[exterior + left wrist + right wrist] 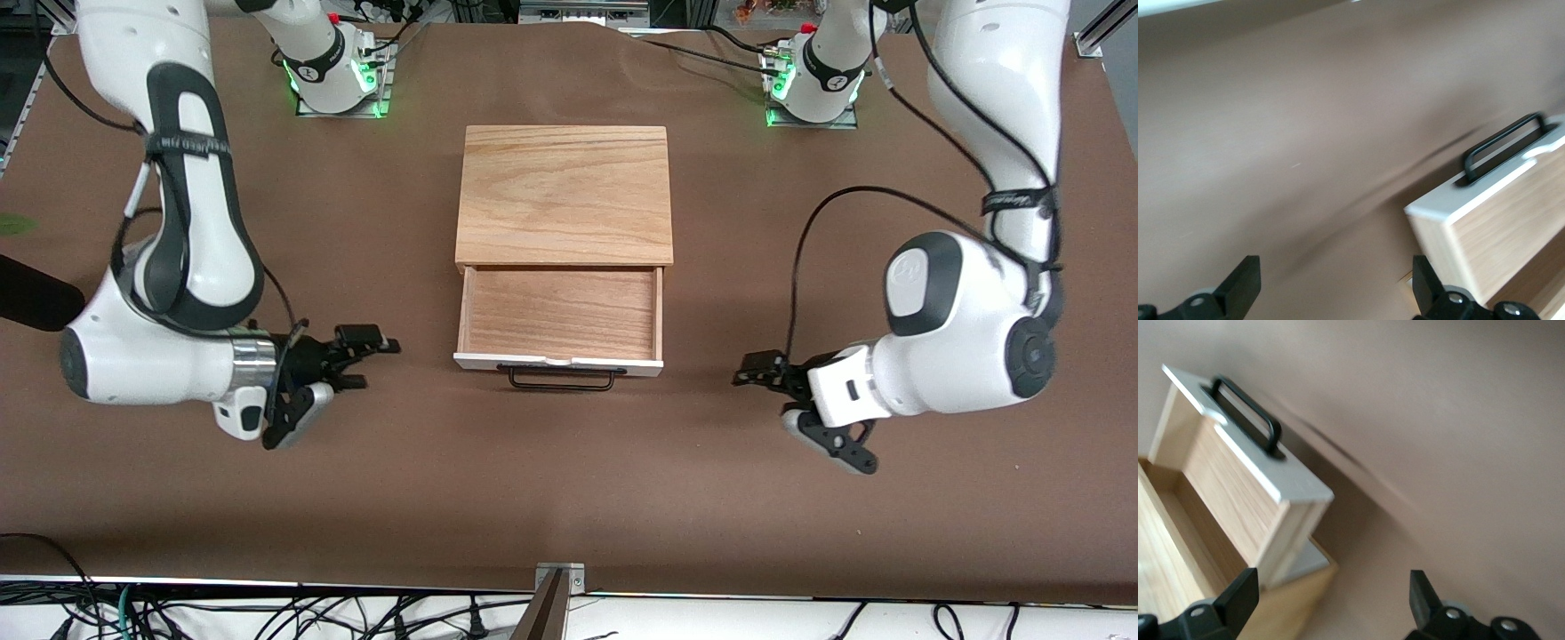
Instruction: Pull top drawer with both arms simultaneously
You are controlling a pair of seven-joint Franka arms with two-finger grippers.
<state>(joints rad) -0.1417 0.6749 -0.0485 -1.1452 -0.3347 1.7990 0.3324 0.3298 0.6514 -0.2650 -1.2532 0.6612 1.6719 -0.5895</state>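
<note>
The top drawer [560,313] stands pulled out of the wooden box [564,191], toward the front camera. It is an empty shallow wooden tray with a white front panel [558,362] and a black wire handle [562,380]. My right gripper [378,363] is open and empty, well above the table beside the drawer's front corner on the right arm's side. My left gripper [745,372] is open and empty, beside the drawer on the left arm's side and clearly apart from it. The left wrist view shows the handle [1505,148] past open fingers [1241,288]. The right wrist view shows the handle [1248,417] and the drawer's corner.
Both arm bases [333,67] [813,80] stand at the table's edge farthest from the front camera. A black object [31,293] pokes in at the right arm's end. A metal mount [556,587] and cables lie along the table's near edge. Brown tabletop surrounds the box.
</note>
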